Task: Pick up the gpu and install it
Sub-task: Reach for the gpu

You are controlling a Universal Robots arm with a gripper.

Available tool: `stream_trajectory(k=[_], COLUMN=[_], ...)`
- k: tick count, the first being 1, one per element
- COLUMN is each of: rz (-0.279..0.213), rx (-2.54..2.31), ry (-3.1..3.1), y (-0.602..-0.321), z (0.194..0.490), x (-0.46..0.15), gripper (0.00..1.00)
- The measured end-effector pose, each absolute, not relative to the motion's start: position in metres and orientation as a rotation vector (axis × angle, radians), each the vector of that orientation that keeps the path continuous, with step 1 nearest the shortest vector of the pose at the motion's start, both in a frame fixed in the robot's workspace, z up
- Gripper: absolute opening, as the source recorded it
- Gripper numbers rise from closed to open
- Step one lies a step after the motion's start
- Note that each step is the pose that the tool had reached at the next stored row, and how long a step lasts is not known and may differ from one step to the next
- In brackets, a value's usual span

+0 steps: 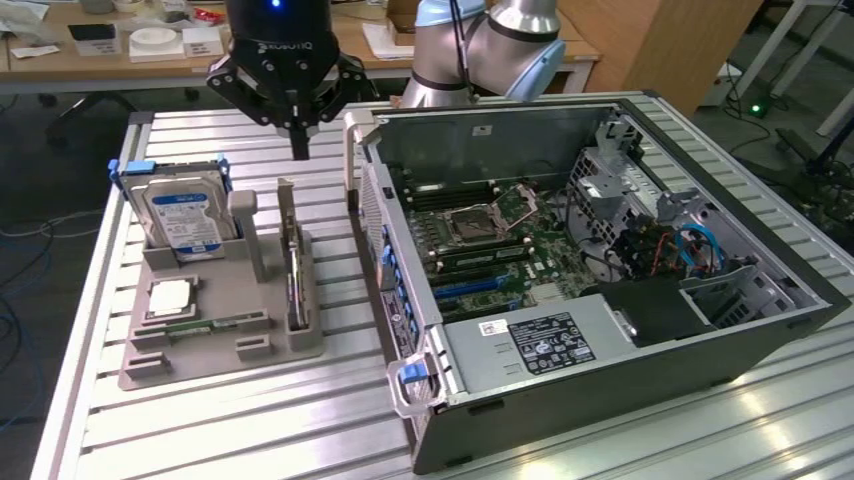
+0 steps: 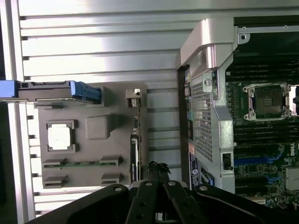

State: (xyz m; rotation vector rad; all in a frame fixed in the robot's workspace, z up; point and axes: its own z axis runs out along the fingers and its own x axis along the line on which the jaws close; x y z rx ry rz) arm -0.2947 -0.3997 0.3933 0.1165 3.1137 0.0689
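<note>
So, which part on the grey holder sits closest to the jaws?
The gpu: the card standing on edge nearest the case, not the hard drive.

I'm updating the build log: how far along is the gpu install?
Done: nothing that shows. The gpu stands on edge in the grey holder, untouched. In hand: the gripper hangs above the holder near the gpu, jaws shut and empty. Left: the whole job. The card is not yet lifted and not yet seated in the open computer case, whose blue slots look unfilled.
</note>
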Motion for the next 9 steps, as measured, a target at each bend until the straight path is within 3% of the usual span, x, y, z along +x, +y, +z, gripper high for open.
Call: stream_trajectory(k=[9], rz=[0.069], rx=[0.117], ry=[3.114], y=[-0.3998], z=[0.3933], x=[-0.302], gripper=[0.11])
